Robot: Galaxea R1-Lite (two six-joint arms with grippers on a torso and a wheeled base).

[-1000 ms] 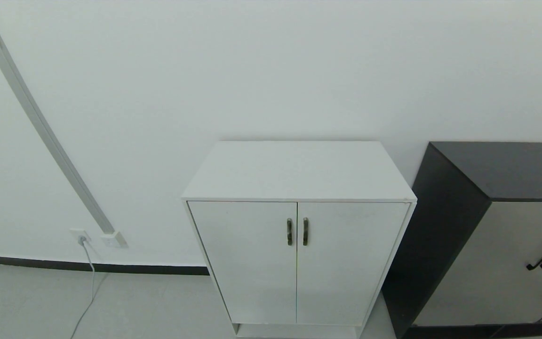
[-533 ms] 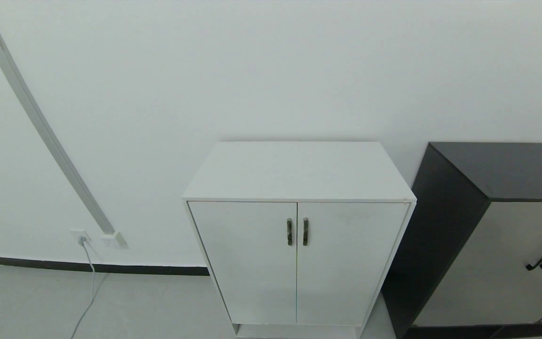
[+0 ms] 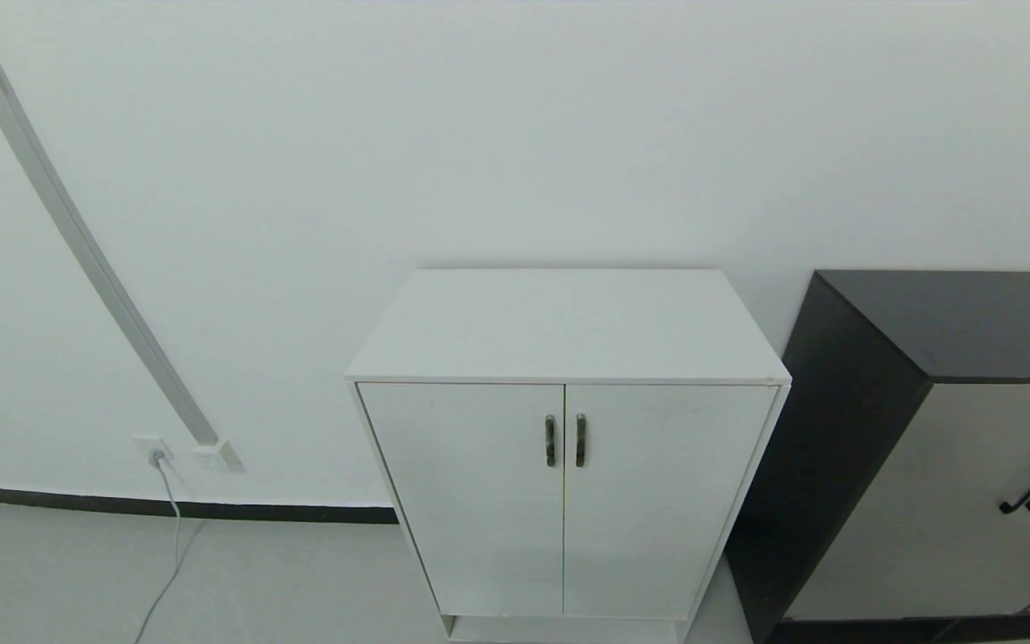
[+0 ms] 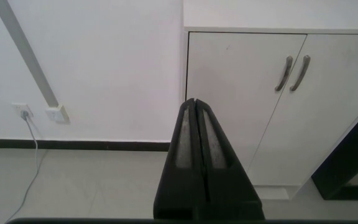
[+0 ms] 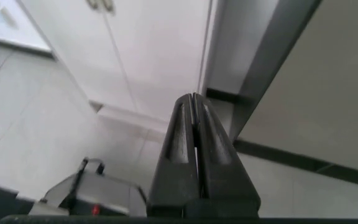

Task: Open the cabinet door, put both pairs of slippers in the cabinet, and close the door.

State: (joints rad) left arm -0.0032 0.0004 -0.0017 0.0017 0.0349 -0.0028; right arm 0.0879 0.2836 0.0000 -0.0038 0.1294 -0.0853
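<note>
1. White cabinet [image 3: 560, 326] stands against the wall [image 3: 515, 134], both doors [image 3: 470, 501] shut.
2. Black cabinet [image 3: 846, 447] sits at its 3 o'clock.
3. Left gripper [image 4: 194, 102] is closed, holding nothing.
4. Right gripper [image 5: 194, 96] likewise closed, empty.

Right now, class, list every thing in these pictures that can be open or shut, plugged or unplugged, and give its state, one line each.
White cabinet left door: shut.
White cabinet right door: shut.
Black cabinet doors: look shut.
Left gripper: shut, holding nothing.
Right gripper: shut, holding nothing.
Wall socket: cable plugged in.
</note>
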